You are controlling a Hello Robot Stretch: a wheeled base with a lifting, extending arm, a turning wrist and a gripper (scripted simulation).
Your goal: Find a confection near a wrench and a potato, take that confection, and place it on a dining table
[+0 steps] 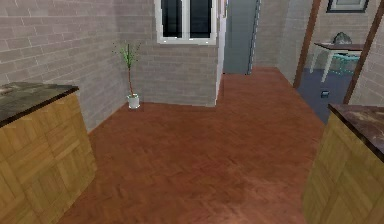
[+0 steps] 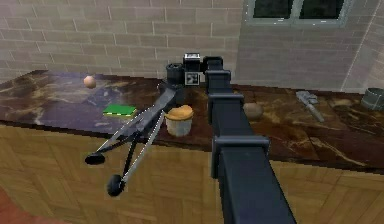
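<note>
Fingers (image 2: 97, 157) slant down across the dark worktop's (image 2: 40, 95) front edge; they grip nothing. Just beside them on the worktop stands a pale, tan-topped confection (image 2: 180, 121). Past the arm (image 2: 235, 140) lies a brown potato (image 2: 252, 110), then a grey wrench (image 2: 308, 105).

No text, label, number or sign could be read in either view. The two small white squares (image 2: 193, 64) at the far end of the arm (image 2: 240, 150) carried black marks, but these were too small to make out as letters or digits.
</note>
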